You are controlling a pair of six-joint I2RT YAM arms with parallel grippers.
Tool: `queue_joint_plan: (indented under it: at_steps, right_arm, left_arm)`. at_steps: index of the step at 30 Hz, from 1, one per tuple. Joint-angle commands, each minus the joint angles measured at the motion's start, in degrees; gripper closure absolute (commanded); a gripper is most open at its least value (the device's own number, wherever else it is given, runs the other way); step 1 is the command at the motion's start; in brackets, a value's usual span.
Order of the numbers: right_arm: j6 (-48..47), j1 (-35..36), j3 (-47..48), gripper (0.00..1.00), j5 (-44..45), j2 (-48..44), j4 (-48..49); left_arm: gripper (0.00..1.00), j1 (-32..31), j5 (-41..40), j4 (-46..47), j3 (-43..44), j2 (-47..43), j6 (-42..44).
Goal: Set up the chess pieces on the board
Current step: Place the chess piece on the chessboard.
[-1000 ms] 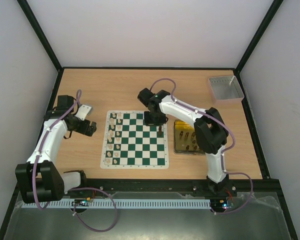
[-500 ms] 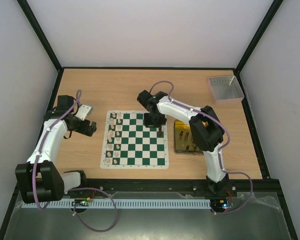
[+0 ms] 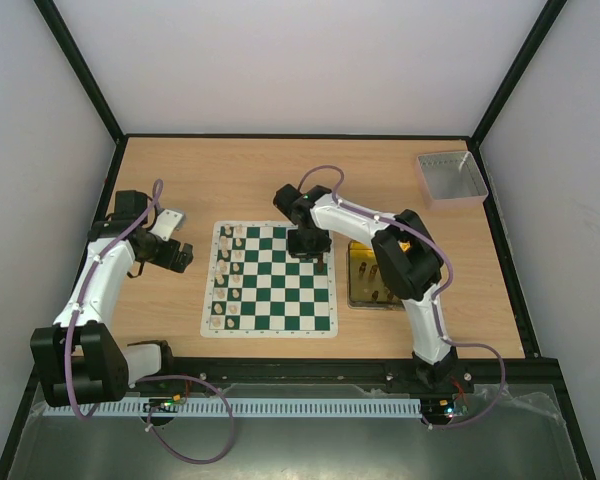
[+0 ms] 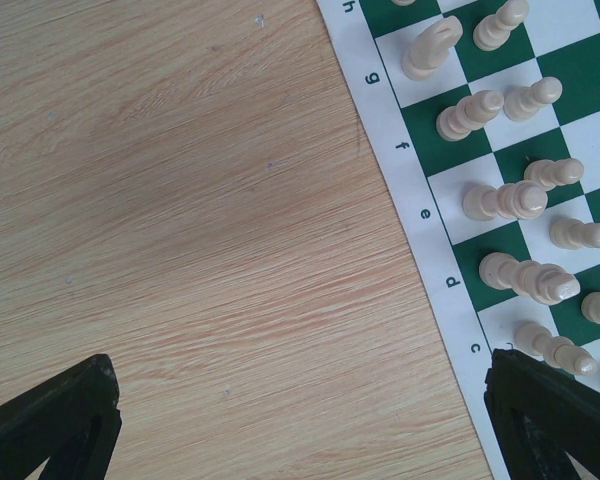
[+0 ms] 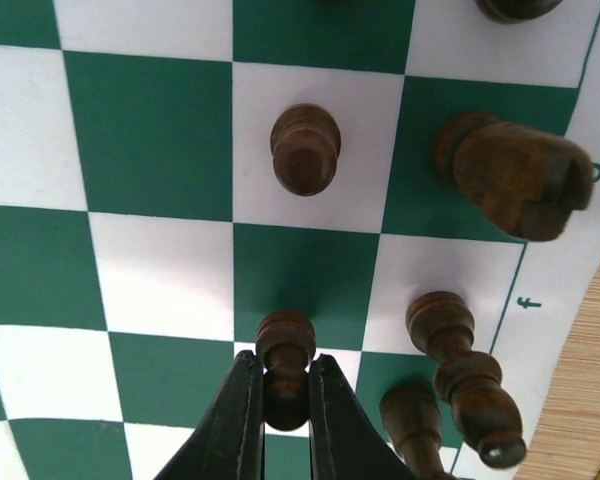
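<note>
The wooden table point(image 3: 230, 180) carries the board point(image 3: 280, 290) centrally; gold tin point(image 3: 358, 250) just right; grey tray point(image 3: 450, 178) far-right corner

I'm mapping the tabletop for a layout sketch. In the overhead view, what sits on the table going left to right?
cream chess pieces → bare middle of the board → dark chess pieces → gold tin → grey tray

This looks like a robot lab. A left arm point(image 3: 100, 275) and a right arm point(image 3: 352, 214) reach over a wooden surface point(image 3: 250, 170). Plain white walls point(image 3: 300, 60) and black bars point(image 3: 81, 70) box it in. Purple wires point(image 3: 325, 168) loop off the arms.
</note>
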Motion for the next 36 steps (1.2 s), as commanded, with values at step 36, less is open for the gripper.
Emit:
queue_joint_plan:
  at_steps: [36]
  right_arm:
    - [-0.6, -1.5, 0.8, 0.95, 1.1, 1.9, 0.6]
  left_arm:
    - [0.01, -0.1, 0.7, -0.4, -1.0, 1.1, 0.4]
